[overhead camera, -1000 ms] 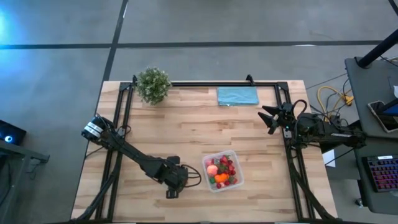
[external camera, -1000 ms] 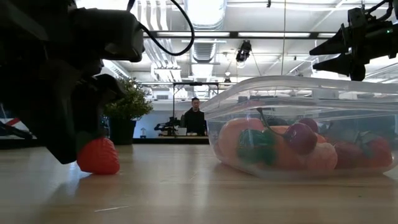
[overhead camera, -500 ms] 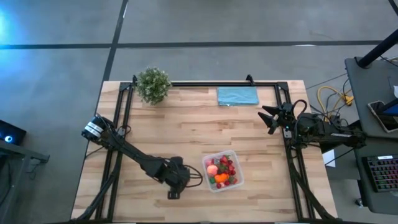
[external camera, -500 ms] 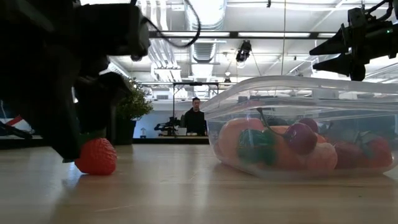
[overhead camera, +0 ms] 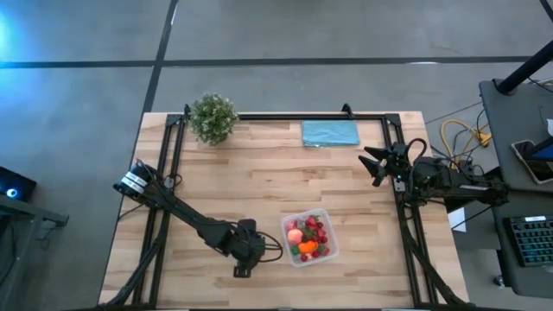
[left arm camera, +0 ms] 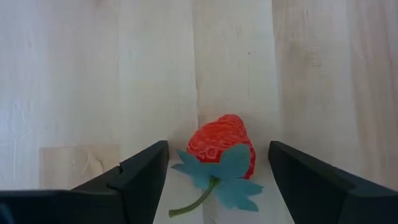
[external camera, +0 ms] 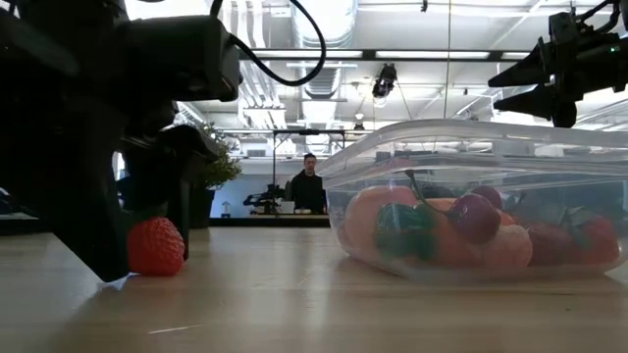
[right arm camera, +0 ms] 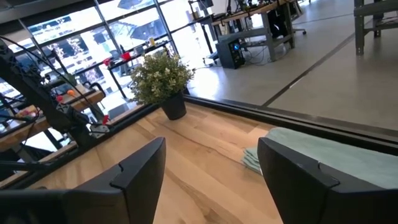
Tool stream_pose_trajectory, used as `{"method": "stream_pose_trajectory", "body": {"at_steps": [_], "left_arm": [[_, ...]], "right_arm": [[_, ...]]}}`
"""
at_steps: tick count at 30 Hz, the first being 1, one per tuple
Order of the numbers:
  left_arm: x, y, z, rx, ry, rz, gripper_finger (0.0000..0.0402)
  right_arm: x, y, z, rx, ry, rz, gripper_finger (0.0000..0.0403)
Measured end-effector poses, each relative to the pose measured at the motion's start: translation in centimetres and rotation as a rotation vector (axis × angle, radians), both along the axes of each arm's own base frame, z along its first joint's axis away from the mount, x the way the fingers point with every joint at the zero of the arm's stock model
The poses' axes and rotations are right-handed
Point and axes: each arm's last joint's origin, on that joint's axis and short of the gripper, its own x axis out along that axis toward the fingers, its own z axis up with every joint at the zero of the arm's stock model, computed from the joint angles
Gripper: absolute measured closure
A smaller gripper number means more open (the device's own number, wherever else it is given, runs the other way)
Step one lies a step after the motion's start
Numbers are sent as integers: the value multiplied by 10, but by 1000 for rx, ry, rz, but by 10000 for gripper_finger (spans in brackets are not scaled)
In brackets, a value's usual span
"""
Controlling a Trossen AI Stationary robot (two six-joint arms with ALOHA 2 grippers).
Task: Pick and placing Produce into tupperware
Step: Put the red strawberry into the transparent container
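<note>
Wooden table (overhead camera: 259, 186) (plant (overhead camera: 212, 117) far corner)

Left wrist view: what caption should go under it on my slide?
Open left pincer straddling a red toy strawberry with a green leafy stem on the pale wooden table.

Two arms, matt black throughout, built of slim jointed segments with black cables looping along them. Left arm (overhead camera: 186, 218): silver-grey cylindrical cap at its base end. Right arm (overhead camera: 449, 183): chunky black wrist block, ending in tapered, pointed black fingers (external camera: 518, 72).
</note>
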Motion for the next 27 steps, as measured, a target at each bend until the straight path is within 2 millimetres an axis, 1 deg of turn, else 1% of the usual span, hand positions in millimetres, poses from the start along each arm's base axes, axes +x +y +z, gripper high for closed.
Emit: {"method": "stream_pose_trajectory", "body": {"at_steps": [3,12,15,17,19,22,27], "left_arm": [[0,0,0,19,-10,9,148],[1,1,-1,37,-20,20,227],[1,1,-1,39,-22,21,245],[3,0,3,43,-27,23,254],[9,-3,13,28,-59,27,259],[25,-10,42,31,-175,-3,261],[46,-14,84,156,-354,-121,262]], "right_arm": [[0,0,0,0,-1,0,158],[0,0,0,0,-1,0,154],[0,0,0,0,-1,0,157],[0,0,0,0,-1,0,158],[0,0,0,0,-1,0,158],[0,0,0,0,-1,0,156],[0,0,0,0,-1,0,158]]}}
